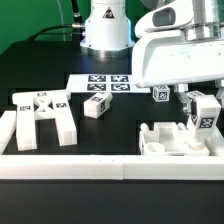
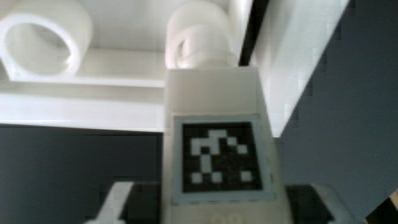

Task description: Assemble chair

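Note:
My gripper (image 1: pixel 201 104) is at the exterior view's right, shut on a long white chair part (image 1: pixel 204 123) with a marker tag, held upright. Its lower end is just above or at the flat white slab (image 1: pixel 165 141) with round sockets at the front right; I cannot tell whether they touch. In the wrist view the held part (image 2: pixel 214 110) runs from between my fingers (image 2: pixel 128 200) toward the slab's round sockets (image 2: pixel 50 55). A white leg frame (image 1: pixel 40 118) lies at the left. Two small tagged blocks (image 1: pixel 96 106) (image 1: pixel 160 95) lie in the middle.
The marker board (image 1: pixel 108 83) lies flat at the back centre in front of the robot base (image 1: pixel 105 30). A low white border wall (image 1: pixel 100 166) runs along the front edge and up the left side.

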Available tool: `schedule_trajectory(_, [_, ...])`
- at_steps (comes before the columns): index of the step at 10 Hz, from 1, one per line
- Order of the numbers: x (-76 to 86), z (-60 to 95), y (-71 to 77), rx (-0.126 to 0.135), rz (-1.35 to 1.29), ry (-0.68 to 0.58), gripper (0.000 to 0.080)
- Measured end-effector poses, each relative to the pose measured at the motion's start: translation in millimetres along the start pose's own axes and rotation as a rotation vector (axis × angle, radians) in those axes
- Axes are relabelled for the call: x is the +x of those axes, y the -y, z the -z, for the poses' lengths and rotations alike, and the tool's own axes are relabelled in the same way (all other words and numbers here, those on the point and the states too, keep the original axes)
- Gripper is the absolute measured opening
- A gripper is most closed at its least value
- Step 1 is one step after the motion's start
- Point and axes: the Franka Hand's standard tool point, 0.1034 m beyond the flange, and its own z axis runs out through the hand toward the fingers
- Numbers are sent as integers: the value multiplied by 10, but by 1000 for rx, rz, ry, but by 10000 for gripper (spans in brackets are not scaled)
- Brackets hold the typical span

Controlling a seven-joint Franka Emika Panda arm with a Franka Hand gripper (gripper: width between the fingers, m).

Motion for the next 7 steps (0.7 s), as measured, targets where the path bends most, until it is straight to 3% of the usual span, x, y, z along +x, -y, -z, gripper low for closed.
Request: schedule_trajectory(7, [-97, -100, 31, -1, 6, -32, 290])
